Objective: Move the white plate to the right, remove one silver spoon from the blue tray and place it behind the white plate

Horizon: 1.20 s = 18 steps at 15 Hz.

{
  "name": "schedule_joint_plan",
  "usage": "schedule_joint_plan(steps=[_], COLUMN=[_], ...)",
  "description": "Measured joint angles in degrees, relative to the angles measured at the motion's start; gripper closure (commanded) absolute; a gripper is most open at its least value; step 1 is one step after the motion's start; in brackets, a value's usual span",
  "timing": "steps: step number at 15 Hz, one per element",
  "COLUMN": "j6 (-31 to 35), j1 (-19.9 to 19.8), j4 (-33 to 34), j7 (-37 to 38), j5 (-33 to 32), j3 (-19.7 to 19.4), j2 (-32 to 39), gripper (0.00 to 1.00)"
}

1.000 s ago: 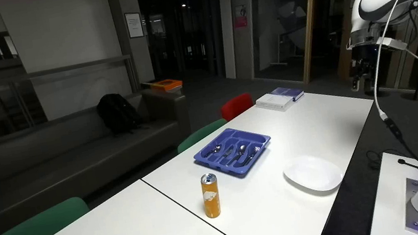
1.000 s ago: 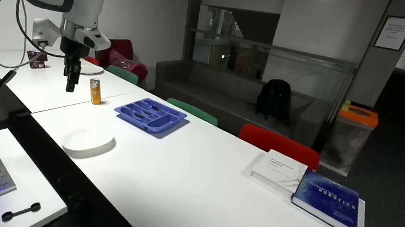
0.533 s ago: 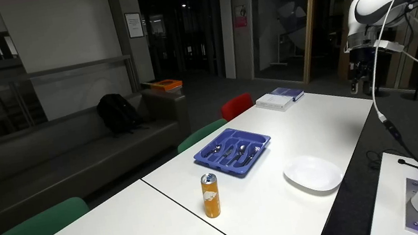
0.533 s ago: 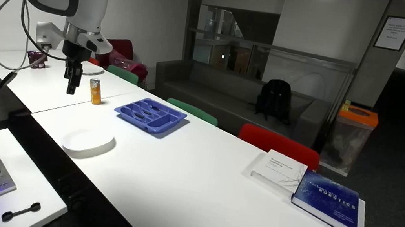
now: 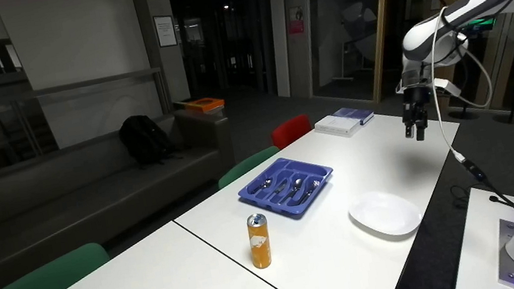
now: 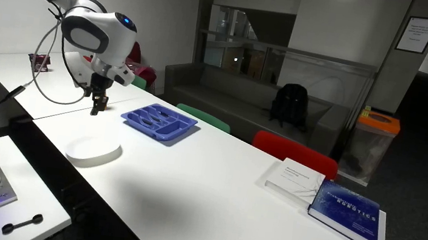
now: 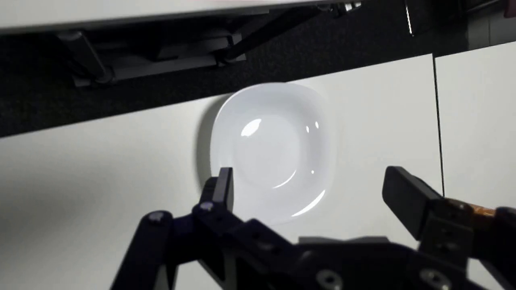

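Note:
The white plate [image 5: 385, 214] lies on the table near the edge on the robot's side, and shows whole in both exterior views. The blue tray [image 6: 168, 128] stands farther across the table. Several pieces of cutlery lie in its compartments, among them a silver spoon [image 5: 298, 182] with a dark handle. My gripper [image 5: 415, 136] hangs well above the table, pointing down, touching nothing. In the wrist view the gripper [image 7: 310, 171] is wide apart; the plate [image 7: 268, 149] lies below, and the left finger [image 7: 224, 187] overlaps the plate's left edge in the picture.
An orange can [image 5: 259, 243] stands upright beside the tray. A white book [image 6: 295, 179] and a blue book [image 6: 345, 211] lie at one end of the table. The table's edge runs close beside the plate. A cable [image 5: 437, 87] loops down from the arm.
My arm has swung out over the table and come lower, mostly in the last half second. The gripper remains open. Plate, tray and can have not moved.

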Motion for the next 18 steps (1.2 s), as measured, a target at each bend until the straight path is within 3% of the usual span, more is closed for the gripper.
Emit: schedule_joint_plan(steps=[6, 12, 18], j6=[15.3, 10.34, 15.19], j1=[0.76, 0.65, 0.67], j4=[-1.73, -1.4, -1.1], j7=[-10.08, -13.01, -13.95], j5=[6.55, 8.81, 8.45], j3=[3.0, 3.39, 5.61], j2=[7.58, 8.79, 12.28], gripper=[0.0, 0.0, 0.0])
